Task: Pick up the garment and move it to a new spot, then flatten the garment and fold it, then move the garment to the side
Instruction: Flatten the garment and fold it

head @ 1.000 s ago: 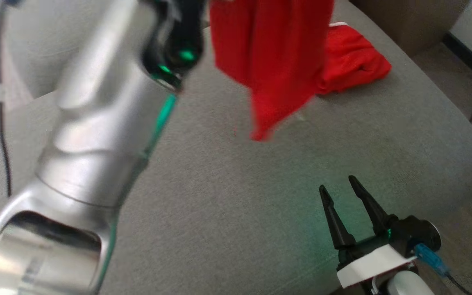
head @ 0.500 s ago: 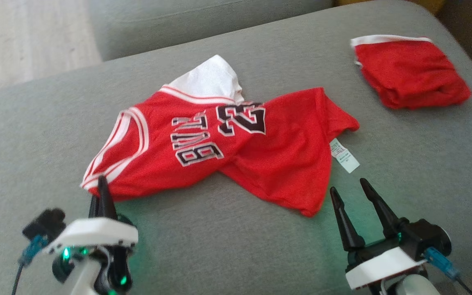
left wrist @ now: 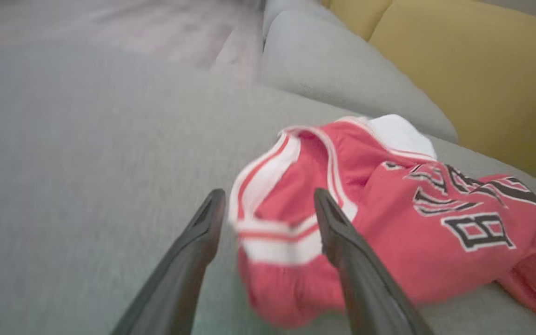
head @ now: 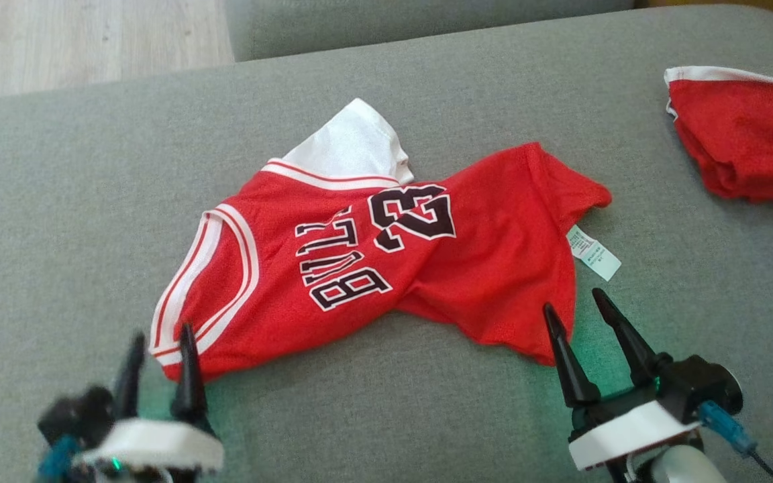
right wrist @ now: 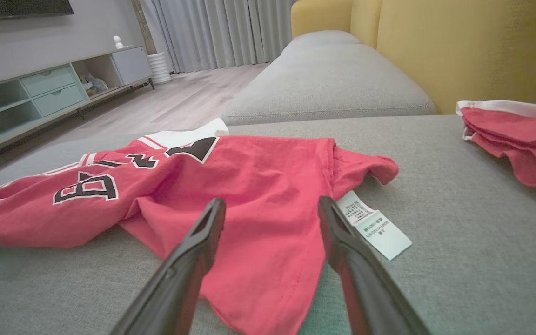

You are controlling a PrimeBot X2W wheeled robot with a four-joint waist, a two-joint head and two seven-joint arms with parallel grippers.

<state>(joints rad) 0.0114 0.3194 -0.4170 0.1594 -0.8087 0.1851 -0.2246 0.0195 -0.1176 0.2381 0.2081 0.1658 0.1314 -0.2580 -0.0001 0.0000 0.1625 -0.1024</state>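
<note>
Garment (head: 373,248), a red jersey with white trim, lies rumpled but spread out on the grey cushion (head: 58,201), no longer hanging in the air as it did a second ago. At the jersey's striped armhole corner the left gripper (head: 162,333) has its fingers parted and empty, where half a second ago they looked close together. At the jersey's hem corner, beside the white label (head: 593,252), the right gripper (head: 573,301) hovers spread and empty, as before. A second red piece (head: 749,134) lies well apart from the jersey.
</note>
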